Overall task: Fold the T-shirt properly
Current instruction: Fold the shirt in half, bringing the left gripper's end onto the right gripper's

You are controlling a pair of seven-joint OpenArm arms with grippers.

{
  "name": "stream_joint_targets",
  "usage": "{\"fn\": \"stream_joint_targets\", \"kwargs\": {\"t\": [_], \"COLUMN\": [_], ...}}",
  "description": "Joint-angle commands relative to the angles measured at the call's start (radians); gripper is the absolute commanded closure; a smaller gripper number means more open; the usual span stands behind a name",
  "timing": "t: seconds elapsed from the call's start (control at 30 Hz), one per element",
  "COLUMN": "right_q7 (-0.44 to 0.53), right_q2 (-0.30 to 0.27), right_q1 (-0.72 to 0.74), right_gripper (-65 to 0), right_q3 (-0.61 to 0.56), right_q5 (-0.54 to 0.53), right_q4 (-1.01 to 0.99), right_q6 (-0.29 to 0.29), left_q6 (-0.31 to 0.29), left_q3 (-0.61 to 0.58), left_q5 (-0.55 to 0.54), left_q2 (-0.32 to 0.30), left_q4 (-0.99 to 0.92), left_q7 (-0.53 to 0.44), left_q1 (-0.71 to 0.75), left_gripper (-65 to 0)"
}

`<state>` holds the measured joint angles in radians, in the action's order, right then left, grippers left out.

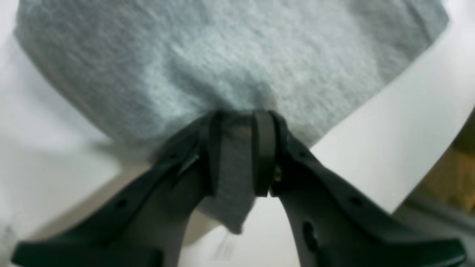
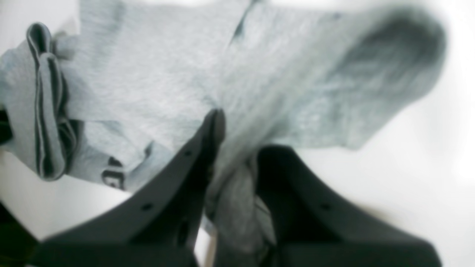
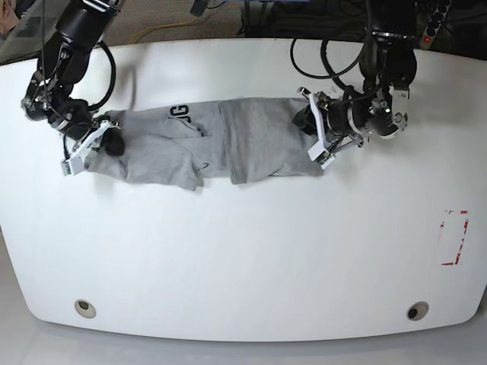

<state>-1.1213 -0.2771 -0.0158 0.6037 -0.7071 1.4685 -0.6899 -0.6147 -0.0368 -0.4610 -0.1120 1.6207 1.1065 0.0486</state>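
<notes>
The heather-grey T-shirt [image 3: 228, 141] lies stretched sideways across the far half of the white table [image 3: 243, 251], rumpled, with black letters [image 3: 177, 112] near its left part. My left gripper [image 3: 308, 125] is at the shirt's right end in the base view. In the left wrist view the gripper [image 1: 241, 118] is shut on a pinch of the grey fabric [image 1: 222, 55]. My right gripper [image 3: 110, 141] is at the shirt's left end. In the right wrist view the gripper [image 2: 237, 137] is shut on a bunched fold of the shirt [image 2: 148, 74], with the letters [image 2: 113, 178] showing to its left.
A red-outlined rectangle [image 3: 454, 237] is marked near the table's right edge. Two round holes [image 3: 85, 307] [image 3: 415, 310] sit near the front edge. Cables and dark gear lie beyond the table's back edge.
</notes>
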Motion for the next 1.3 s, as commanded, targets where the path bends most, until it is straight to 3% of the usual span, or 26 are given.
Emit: {"fn": "stream_joint_targets", "kwargs": {"t": [0.0,0.17,0.3,0.47,0.73,1.03,1.13,1.2,1.27], "right_q7": [0.014,-0.053,-0.084,-0.104,-0.101,-0.033,-0.019,-0.019,-0.019], "right_q2": [-0.050,-0.089,-0.084,-0.080,0.002,0.042,0.066,0.098,0.114], "right_q1": [0.017,0.020,0.018,0.018,0.058,0.073,0.073,0.072,0.070], "right_gripper": [0.0,0.0,0.0,0.0,0.0,-0.6,-11.7,-25.4,-33.8], "right_q3": [0.008,0.008,0.003,-0.120,-0.285,-0.532,-0.598,-0.620,-0.627], "right_q5": [-0.027,-0.027,-0.027,-0.030,-0.004,0.327,0.449,0.518,0.541], "right_q4": [0.088,0.215,0.347,0.455,0.472,0.455,0.455,0.458,0.462], "right_q6": [-0.008,-0.008,-0.008,-0.008,-0.008,-0.008,-0.008,-0.008,-0.008], "left_q6": [-0.001,-0.001,-0.001,-0.001,-0.001,-0.001,-0.001,-0.001,-0.001], "left_q3": [-0.022,-0.101,-0.176,-0.236,-0.236,-0.231,-0.231,-0.217,-0.200], "left_q5": [0.048,0.173,0.262,0.367,0.385,0.385,0.384,0.382,0.382], "left_q2": [0.021,0.125,0.191,0.269,0.269,0.269,0.269,0.269,0.269], "left_q4": [-0.021,-0.076,-0.141,-0.234,-0.256,-0.254,-0.254,-0.253,-0.241], "left_q7": [-0.015,-0.052,-0.128,-0.207,-0.240,-0.240,-0.242,-0.243,-0.243], "left_q1": [-0.040,-0.088,-0.091,-0.092,-0.092,-0.092,-0.092,-0.092,-0.094], "left_gripper": [-12.4,-12.5,-12.5,-12.5,-12.5,-12.5,-12.5,-12.6,-12.8]}}
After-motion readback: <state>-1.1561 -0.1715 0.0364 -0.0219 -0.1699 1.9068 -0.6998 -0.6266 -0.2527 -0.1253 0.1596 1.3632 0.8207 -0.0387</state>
